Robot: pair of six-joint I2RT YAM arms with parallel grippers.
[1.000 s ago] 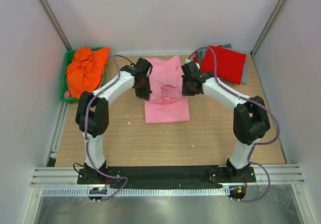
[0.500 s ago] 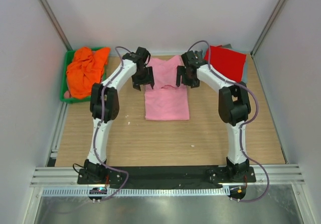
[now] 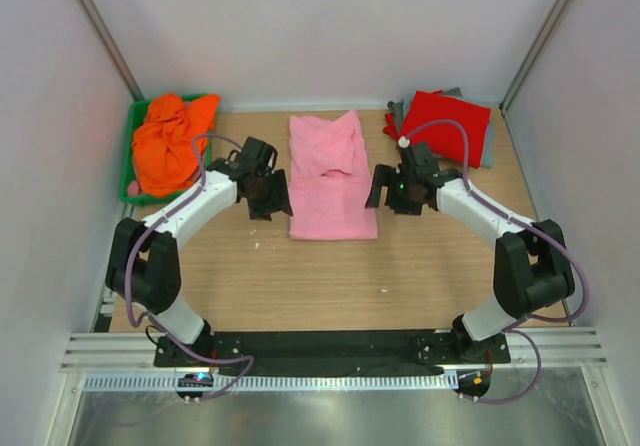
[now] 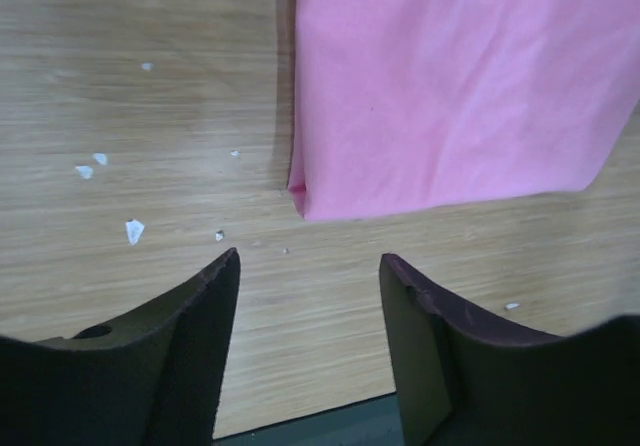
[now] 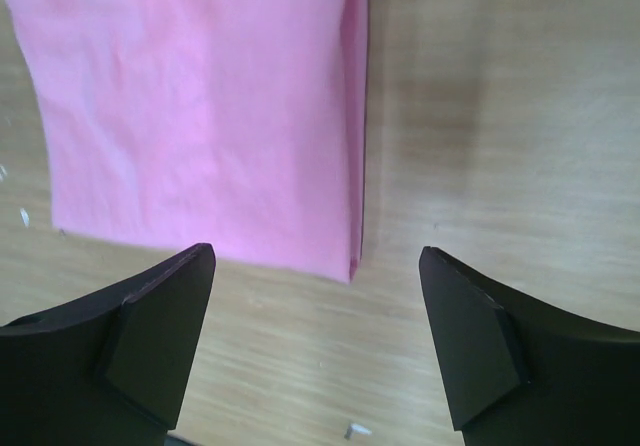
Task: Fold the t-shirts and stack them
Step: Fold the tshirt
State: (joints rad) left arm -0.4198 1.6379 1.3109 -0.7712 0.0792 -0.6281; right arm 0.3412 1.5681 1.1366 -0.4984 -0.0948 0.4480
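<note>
Arms low — left pincer (image 4: 308, 266), right pincer (image 5: 315, 256) agape beside pink t-shirt (image 3: 330, 181)

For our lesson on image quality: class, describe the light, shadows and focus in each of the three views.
Top external: even, soft light, all sharp. Left wrist: table grain crisp, thin shadow along the pink t-shirt edge, jaws dark and soft-edged. Right wrist: slightly softer, dim shadow patch on the wood.
</note>
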